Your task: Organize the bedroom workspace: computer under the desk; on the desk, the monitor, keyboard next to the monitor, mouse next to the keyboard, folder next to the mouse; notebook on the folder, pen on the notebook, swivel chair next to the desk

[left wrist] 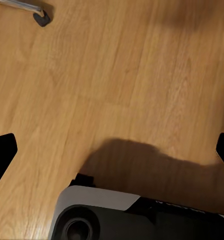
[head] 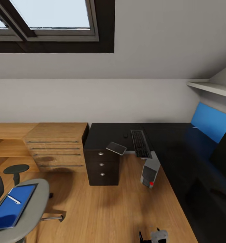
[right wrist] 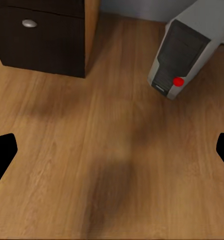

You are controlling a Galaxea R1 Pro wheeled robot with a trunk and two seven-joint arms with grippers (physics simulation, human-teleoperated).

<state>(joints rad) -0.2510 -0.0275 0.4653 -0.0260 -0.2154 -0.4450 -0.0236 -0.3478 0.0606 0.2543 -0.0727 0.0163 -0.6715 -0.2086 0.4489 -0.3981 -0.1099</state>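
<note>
The black-topped desk runs along the right, with a blue back panel. On it lie the keyboard, a small dark mouse and a flat grey notebook that overhangs the front edge. The monitor shows as a dark slab at far right. The computer stands upright on the floor at the desk's edge. At lower left, the swivel chair carries the blue folder with the white pen on it. Both the left gripper and the right gripper hang open over bare floor.
A light wooden drawer chest stands against the back wall, with a black drawer unit beside it under the desk. A chair castor shows near my left arm. A shelf juts out at upper right.
</note>
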